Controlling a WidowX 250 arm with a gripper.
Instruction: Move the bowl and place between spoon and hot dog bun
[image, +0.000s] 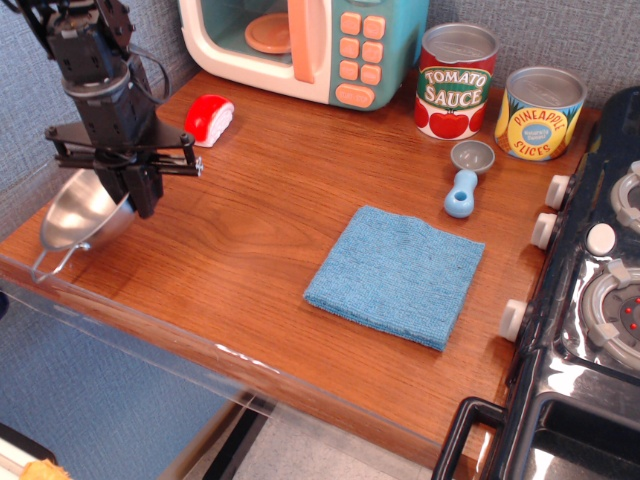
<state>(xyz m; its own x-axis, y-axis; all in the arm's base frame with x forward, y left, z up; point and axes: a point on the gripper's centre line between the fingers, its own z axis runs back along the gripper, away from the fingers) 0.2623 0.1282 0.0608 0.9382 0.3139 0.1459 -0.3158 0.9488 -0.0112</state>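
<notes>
Right of the fingers (146, 192), bare wood lay open as far as the blue cloth (396, 274). Behind them sat the hot dog bun (208, 119); far right, the spoon (466, 174). The microwave (305, 45) and two cans (456, 80) blocked the rear.
</notes>
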